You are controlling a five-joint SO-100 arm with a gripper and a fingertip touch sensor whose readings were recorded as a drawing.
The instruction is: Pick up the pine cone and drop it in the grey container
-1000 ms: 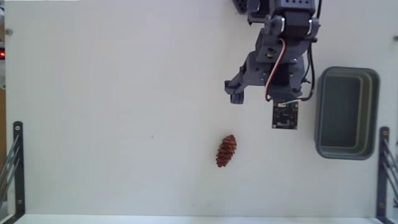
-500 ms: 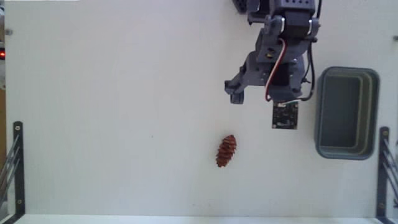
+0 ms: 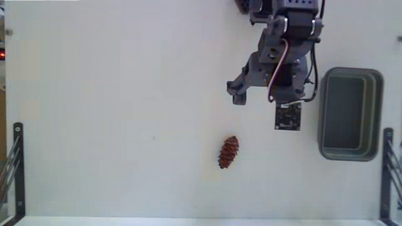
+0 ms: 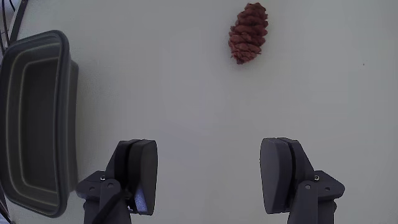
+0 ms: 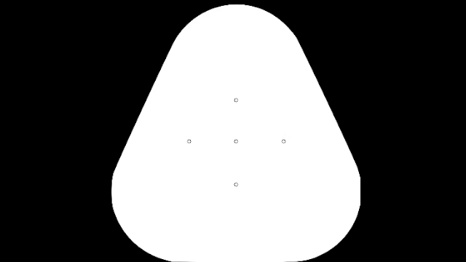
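Observation:
A small reddish-brown pine cone (image 3: 228, 152) lies on the white table, below and slightly left of my gripper (image 3: 260, 104) in the fixed view. The wrist view shows the pine cone (image 4: 249, 32) at the top, ahead of the gripper (image 4: 211, 163) and a little right of its centre line. The two dark fingers (image 4: 140, 168) stand wide apart with nothing between them. The grey container (image 3: 323, 114) sits at the right of the fixed view, beside the arm. In the wrist view the container (image 4: 67, 99) is at the left edge, and it looks empty.
Black metal brackets stand at the lower left (image 3: 17, 164) and lower right (image 3: 384, 172) table edges in the fixed view. The arm's base is at the top edge, and a small camera board (image 3: 287, 117) hangs from the wrist.

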